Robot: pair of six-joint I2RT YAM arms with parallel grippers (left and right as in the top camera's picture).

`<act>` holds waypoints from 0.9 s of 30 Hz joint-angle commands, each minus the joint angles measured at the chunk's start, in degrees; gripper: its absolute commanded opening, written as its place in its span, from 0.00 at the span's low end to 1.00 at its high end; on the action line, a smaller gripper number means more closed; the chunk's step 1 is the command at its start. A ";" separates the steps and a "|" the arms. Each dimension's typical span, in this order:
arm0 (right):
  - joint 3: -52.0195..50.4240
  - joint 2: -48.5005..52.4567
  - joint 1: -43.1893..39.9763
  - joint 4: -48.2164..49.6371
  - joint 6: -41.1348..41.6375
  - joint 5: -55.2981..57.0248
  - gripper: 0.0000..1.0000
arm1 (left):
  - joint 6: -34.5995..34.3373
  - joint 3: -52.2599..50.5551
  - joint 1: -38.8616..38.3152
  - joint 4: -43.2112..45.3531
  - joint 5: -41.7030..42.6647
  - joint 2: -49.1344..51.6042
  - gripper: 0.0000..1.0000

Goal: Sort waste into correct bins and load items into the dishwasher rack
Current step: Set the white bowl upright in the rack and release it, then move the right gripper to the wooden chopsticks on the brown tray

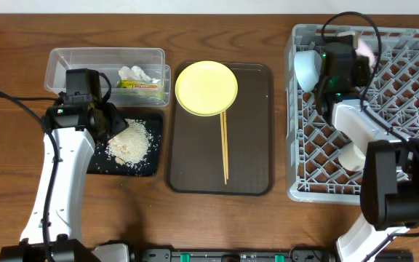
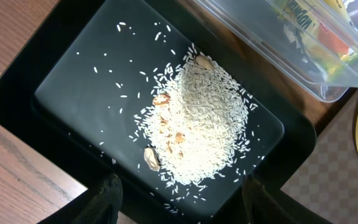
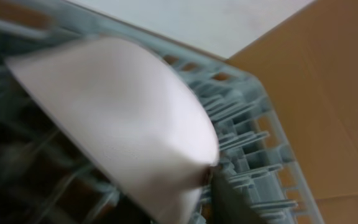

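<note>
Right pincer (image 1: 351, 45) is setting the pinkish bowl (image 3: 123, 124) in the rack (image 1: 413, 109) (grip, can't tell), left pincer (image 2: 182, 196) is hovering wide over the black tray (image 2: 61, 93), I'm guessing plate (image 1: 206, 87) next.

The right wrist view is blurred: a pale pinkish-white bowl (image 3: 123, 124) covers part of it, dark fingers blurred at the bottom edge. Overhead, the arm's black wrist (image 1: 340, 62) hides the right hand. The left wrist view's bottom edge crops the left hand (image 2: 180, 208) to two dark fingertips (image 2: 104, 200).
</note>
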 commanded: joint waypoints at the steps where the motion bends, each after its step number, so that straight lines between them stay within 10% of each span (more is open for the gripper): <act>1: -0.48 -4.28 1.11 -3.45 9.09 -3.85 0.38 | -0.74 -0.39 0.20 -0.17 -0.07 0.00 0.65; 7: -0.48 -11.17 1.11 -16.17 11.93 -14.49 0.58 | -0.74 -0.39 0.20 -0.20 -0.07 0.00 0.65; 18: -0.48 -19.76 6.12 -29.31 23.10 -59.25 0.52 | -0.76 -0.39 0.20 -0.15 -0.07 0.00 0.73; 27: -0.50 -15.15 20.20 -32.28 24.35 -58.12 0.55 | -0.74 -0.39 0.20 -0.11 -0.09 0.00 0.73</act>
